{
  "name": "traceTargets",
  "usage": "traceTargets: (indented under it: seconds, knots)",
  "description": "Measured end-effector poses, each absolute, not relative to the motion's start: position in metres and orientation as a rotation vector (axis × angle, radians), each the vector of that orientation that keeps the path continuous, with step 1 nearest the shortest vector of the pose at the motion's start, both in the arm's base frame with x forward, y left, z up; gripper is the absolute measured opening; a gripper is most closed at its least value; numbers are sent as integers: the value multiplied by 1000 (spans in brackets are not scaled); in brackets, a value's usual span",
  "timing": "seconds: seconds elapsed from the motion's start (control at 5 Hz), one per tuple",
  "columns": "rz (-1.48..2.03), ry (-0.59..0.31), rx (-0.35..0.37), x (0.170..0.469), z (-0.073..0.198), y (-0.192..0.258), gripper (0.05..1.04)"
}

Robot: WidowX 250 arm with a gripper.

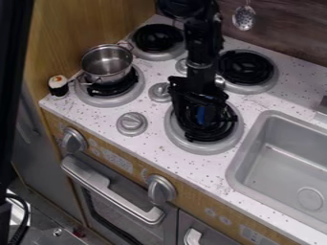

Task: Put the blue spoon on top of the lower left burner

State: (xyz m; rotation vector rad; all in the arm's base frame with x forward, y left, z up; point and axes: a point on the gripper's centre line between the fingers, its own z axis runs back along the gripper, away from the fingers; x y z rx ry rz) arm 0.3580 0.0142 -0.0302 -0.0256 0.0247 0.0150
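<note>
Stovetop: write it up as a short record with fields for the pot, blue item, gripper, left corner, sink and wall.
pot: silver pot, on the near left burner
blue item: blue item, likely the spoon, above or on the near right burner; which, unclear
gripper: black gripper, over that burner
left corner: small black-and-white item
sink: grey sink, right of the burners
wall: hanging slotted utensil

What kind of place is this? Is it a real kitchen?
It looks like a kitchen, maybe a toy one. There's a stove top with round black burners, a metal pot sitting on one of them, and a gray sink.
</note>
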Motion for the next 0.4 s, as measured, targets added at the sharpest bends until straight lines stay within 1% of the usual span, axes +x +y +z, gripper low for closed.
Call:
traceTargets:
  seconds: [0.2,0.4]
  knots:
    - [-19,-91,-38,365,20,12,996]
    - [-31,-115,-66,362,40,11,995]
